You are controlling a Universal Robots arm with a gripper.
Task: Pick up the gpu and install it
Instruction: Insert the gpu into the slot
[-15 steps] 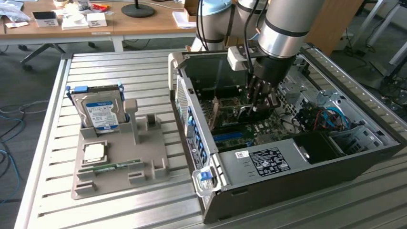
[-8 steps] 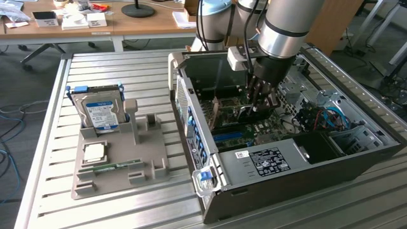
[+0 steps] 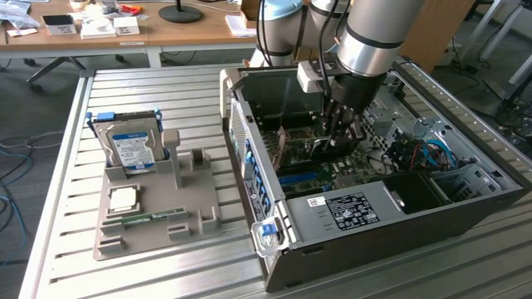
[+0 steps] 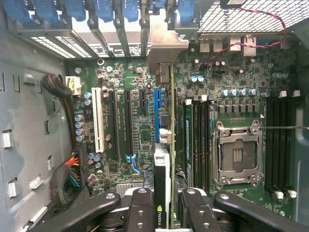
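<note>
One gpu (image 4: 162, 166) edge-on, clamped in partly closed gripper (image 4: 163, 209) inside one open case (image 3: 399, 240), just beside one blue slot (image 4: 157, 113); one white slot (image 4: 100, 121) well apart, three black slots (image 4: 129, 121) between.

one high camera outside, one close camera inside the case

the exterior view looks down at an angle over a slatted metal table (image 3: 166, 274), far enough back to take in the grey parts tray (image 3: 149, 230) at left of frame, the open computer case (image 3: 465, 212) at right and wooden desks (image 3: 191, 34) along the top edge. the wrist view faces along the gripper (image 4: 166, 195) into the case, close to the motherboard (image 4: 135, 140). both views share the motherboard, the gripper and the gpu (image 4: 161, 174) clamped edge-on between its fingers.
</note>
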